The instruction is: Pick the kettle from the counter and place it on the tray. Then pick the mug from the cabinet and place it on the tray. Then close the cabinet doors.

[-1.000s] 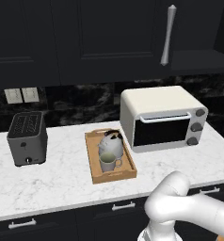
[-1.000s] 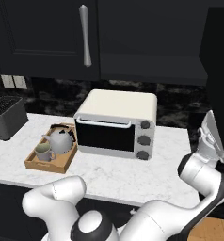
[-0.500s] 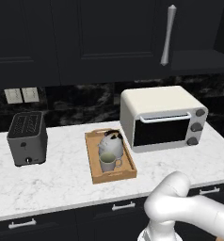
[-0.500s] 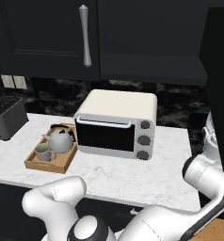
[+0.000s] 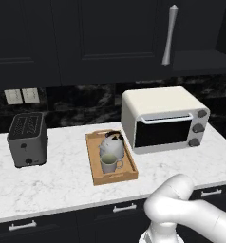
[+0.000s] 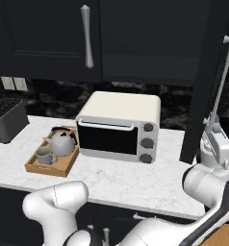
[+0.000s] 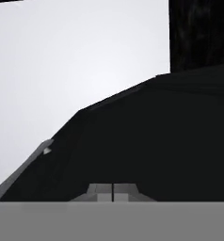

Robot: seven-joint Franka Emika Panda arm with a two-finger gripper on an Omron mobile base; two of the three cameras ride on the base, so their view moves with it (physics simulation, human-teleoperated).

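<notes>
The wooden tray [image 5: 96, 166] [image 6: 34, 168] lies on the marble counter [image 5: 62, 180] left of the toaster oven. In it stand the silver kettle [image 5: 112, 144] [image 6: 62, 143] and, in front of it, the pale mug [image 5: 108, 164] [image 6: 43, 154]. The cabinet's left door [image 5: 110, 38] [image 6: 44, 38] is shut. Its right door [image 6: 203, 96] stands swung out, with its bar handle [image 6: 227, 62] showing. My gripper [image 6: 213, 120] [image 7: 113, 192] is shut with nothing in it, pointing up close against that open door's black face near the handle's lower end.
A white toaster oven [image 5: 162, 118] [image 6: 119, 125] stands right of the tray, and a grey toaster [image 5: 27, 139] at the counter's left. Dark drawers with silver handles [image 5: 124, 207] run under the counter. The open cabinet's dark shelf [image 5: 200, 61] shows at the upper right.
My hand and forearm have shifted slightly beside the open right door. The tray, kettle and mug have stayed where they were.
</notes>
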